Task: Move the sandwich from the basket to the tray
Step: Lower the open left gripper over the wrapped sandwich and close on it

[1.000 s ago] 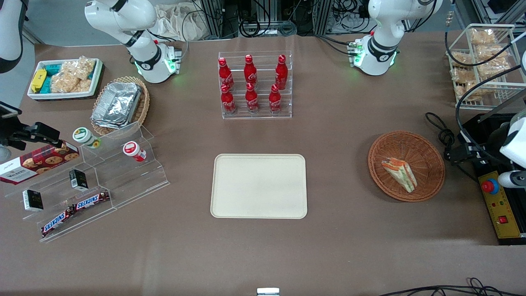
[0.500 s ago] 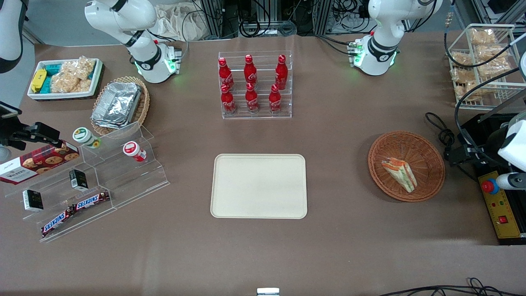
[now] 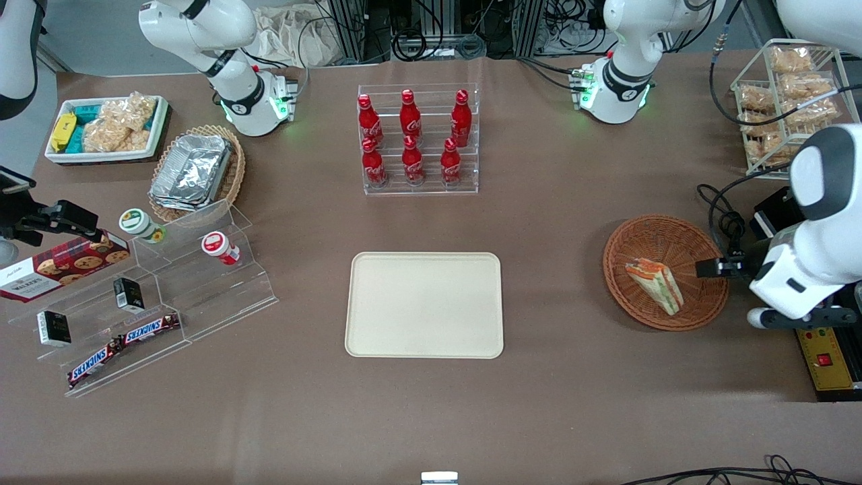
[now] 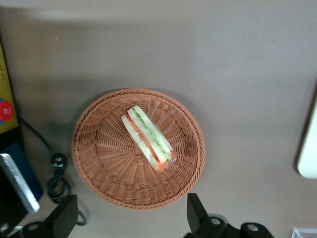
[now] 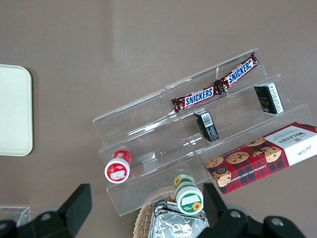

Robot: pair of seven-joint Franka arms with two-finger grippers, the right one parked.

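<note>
The sandwich (image 3: pixel 654 285) lies in the round reddish-brown basket (image 3: pixel 700 236), a wrapped wedge with orange and green filling. The left wrist view shows the sandwich (image 4: pixel 148 138) lying flat in the middle of the basket (image 4: pixel 99 148). The cream tray (image 3: pixel 424 304) lies empty at mid-table, and its edge shows in the left wrist view (image 4: pixel 309 148). My left gripper (image 3: pixel 715 268) hangs high over the basket's rim on the working arm's end. Its jaws are open wide and empty (image 4: pixel 131 218), and the sandwich is well clear of them.
A yellow control box with a red button (image 3: pixel 818 337) and a black cable (image 3: pixel 724 212) lie beside the basket, toward the working arm's end. A rack of red cola bottles (image 3: pixel 417 138) stands farther from the camera than the tray. A wire rack of snack bags (image 3: pixel 788 101) stands at the table's corner.
The left arm has swung in from the table's end toward the basket. Its gripper now hangs over the basket's rim. The sandwich, basket and tray have not moved.
</note>
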